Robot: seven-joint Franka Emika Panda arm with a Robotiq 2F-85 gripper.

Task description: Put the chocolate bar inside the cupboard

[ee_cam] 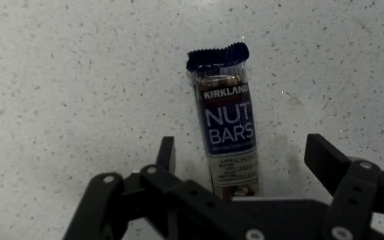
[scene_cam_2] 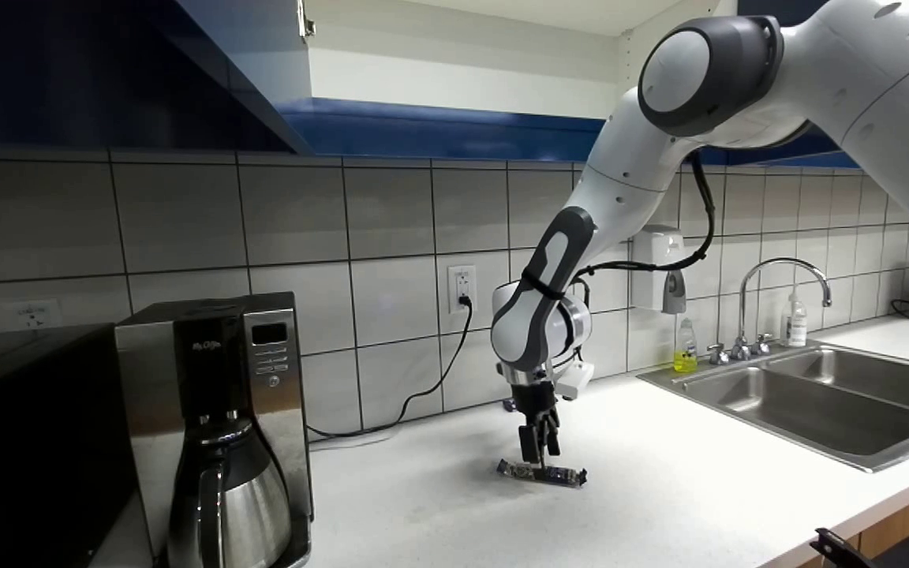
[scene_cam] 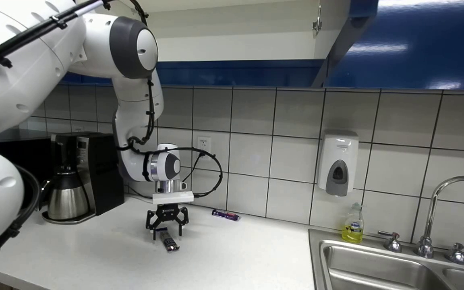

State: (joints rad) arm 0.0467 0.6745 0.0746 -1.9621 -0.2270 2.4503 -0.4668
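Wrist view: hand (ee_cam: 240, 150) spread, astride bar (ee_cam: 228, 126) lying 12-to-6 o'clock on counter (ee_cam: 78, 100), nearer hand's 9-o'clock side. Best: shift toward 9, lower gently, pinch mid-bar.

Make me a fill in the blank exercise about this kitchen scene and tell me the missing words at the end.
The bar is labelled "KIRKLAND ____ BARS".
The gripper is not shut but ____.
Along its bottom edge, the cupboard is ____.
The bottle nearest the soap dispenser holds ____ liquid.

Missing words: NUT; open; blue; yellow.
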